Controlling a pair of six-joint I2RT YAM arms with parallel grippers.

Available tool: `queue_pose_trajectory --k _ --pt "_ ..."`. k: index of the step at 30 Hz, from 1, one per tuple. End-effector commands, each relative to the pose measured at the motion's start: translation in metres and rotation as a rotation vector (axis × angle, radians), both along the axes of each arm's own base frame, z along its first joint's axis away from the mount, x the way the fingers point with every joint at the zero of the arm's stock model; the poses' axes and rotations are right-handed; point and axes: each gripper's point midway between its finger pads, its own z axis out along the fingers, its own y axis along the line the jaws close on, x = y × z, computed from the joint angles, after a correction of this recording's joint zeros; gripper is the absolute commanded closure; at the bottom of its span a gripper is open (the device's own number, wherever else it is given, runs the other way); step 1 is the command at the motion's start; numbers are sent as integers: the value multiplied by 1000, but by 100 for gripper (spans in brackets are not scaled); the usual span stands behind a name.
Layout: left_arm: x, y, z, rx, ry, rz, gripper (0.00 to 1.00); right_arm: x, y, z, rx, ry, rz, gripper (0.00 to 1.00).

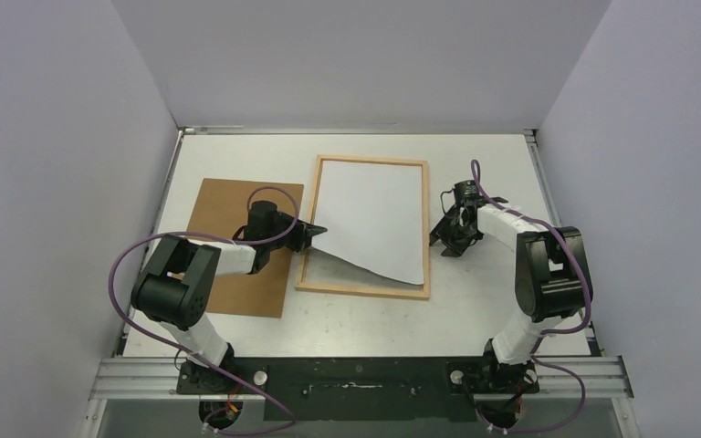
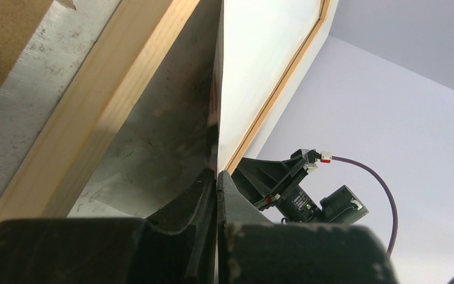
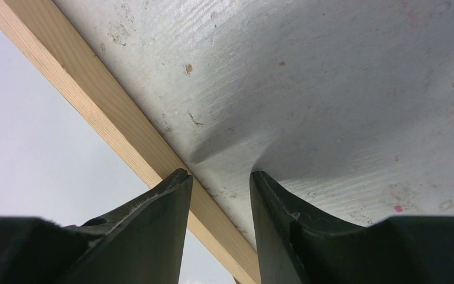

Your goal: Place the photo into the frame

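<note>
The photo (image 1: 371, 219) lies white back up inside the light-wood frame (image 1: 425, 228) in the middle of the table. Its near-left corner is raised off the frame. My left gripper (image 1: 319, 232) is shut on that raised edge at the frame's left rail. In the left wrist view the fingers (image 2: 217, 177) pinch the thin sheet (image 2: 260, 59) above the rail (image 2: 106, 106). My right gripper (image 1: 445, 246) is open and empty, fingertips down on the table just right of the frame's right rail (image 3: 94, 94). The printed side is hidden.
A flat brown backing board (image 1: 228, 214) lies on the table left of the frame, under my left arm. The white table (image 3: 331, 89) is walled in by grey panels at the back and both sides.
</note>
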Motion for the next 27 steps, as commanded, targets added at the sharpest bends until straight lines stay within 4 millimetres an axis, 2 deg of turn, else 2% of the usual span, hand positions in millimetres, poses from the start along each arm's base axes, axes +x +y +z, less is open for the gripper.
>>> queue_pose_trajectory --k 1,5,12,15,21,27 --pt "19 0 25 -16 -82 26 100 -6 -8 -10 -38 16 -17 57" --pt "16 1 21 -9 -70 25 97 -6 -8 -9 -39 17 -15 57" --pt "11 5 28 76 -89 -11 63 -6 -10 -5 -53 10 -1 56" --pt "7 9 33 122 -90 -30 54 -7 -13 -1 -67 4 10 55" --pt "4 22 48 261 -86 -42 41 -7 -22 11 -115 -19 26 54" --pt "-10 35 42 355 -16 -71 33 -3 -27 23 -148 -42 39 53"
